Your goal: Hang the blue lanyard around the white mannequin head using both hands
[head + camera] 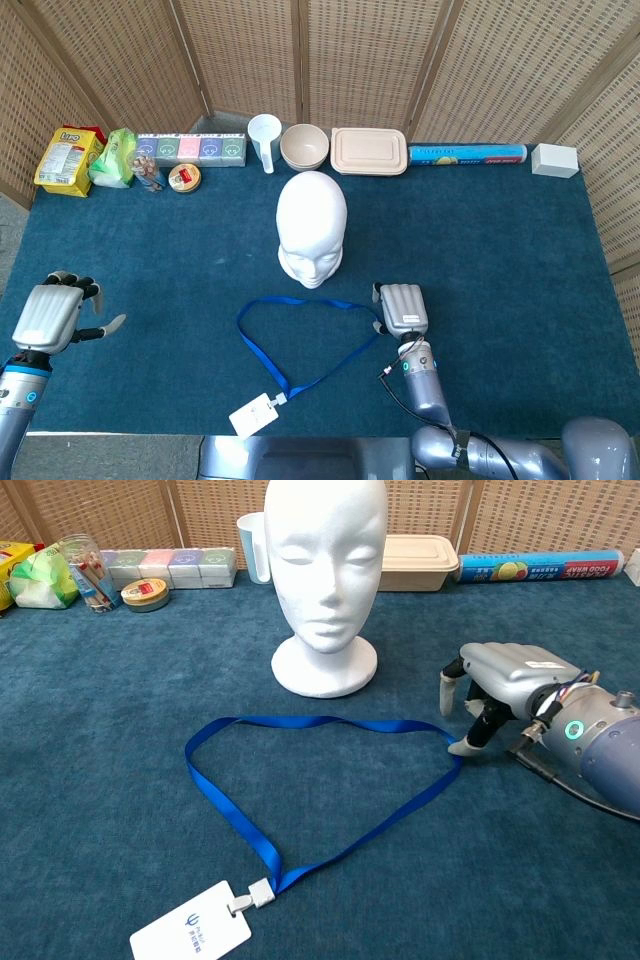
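The white mannequin head [311,229] [326,578] stands upright mid-table, facing me. In front of it the blue lanyard [303,340] [320,790] lies flat in a loop, its white badge [253,415] [190,932] at the near end. My right hand [402,309] [497,685] hovers palm down at the loop's right corner, fingertips [462,746] touching the strap there, fingers apart and holding nothing. My left hand [53,314] is far left near the table edge, open and empty, seen only in the head view.
Along the back stand snack bags [68,160], a row of small boxes [190,149], a tin [184,178], a white cup [264,140], a bowl [305,146], a lidded container [369,151], a wrap roll [467,154] and a white box [554,160].
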`<state>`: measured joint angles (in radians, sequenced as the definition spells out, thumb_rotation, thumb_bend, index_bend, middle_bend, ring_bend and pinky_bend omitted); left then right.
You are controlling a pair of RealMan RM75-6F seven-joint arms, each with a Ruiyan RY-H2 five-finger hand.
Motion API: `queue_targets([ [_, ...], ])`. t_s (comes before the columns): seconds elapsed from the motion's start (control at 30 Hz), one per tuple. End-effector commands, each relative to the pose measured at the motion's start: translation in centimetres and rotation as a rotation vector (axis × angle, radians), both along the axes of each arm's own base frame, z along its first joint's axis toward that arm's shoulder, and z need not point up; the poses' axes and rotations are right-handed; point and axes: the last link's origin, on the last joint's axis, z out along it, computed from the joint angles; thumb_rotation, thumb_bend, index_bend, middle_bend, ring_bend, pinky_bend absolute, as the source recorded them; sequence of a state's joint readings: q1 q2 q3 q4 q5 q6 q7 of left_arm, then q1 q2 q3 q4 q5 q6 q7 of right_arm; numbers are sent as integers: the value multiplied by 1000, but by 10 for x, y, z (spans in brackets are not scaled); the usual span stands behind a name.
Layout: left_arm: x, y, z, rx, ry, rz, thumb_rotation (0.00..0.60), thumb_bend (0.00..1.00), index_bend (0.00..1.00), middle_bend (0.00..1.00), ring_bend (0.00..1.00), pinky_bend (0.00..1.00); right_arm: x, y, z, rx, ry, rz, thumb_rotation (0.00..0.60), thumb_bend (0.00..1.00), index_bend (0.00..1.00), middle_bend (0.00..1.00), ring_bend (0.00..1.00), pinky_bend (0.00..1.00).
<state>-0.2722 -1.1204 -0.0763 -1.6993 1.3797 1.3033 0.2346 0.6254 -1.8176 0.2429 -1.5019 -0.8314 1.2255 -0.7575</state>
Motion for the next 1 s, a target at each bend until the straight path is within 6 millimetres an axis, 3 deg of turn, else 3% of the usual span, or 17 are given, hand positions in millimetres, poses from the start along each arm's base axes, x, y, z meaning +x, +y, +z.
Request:
queue_targets([
  [0.03, 0, 0, 0, 0, -1, -2, 337, 212, 650, 515, 409, 271, 0, 0, 0, 1, 3, 0, 600, 212, 465, 911, 1000, 1000],
  [0.67, -2, 0, -2, 0, -5, 3, 334, 211, 650, 514, 406, 270, 3, -9, -3, 3, 13, -1, 600, 227, 465, 908, 1000, 1000],
  [1.0, -4, -1, -2, 1, -6, 8, 335, 212, 650, 514, 402, 269, 1, -14, -3, -2, 50, 1, 600, 309, 465, 905, 1000, 1000],
])
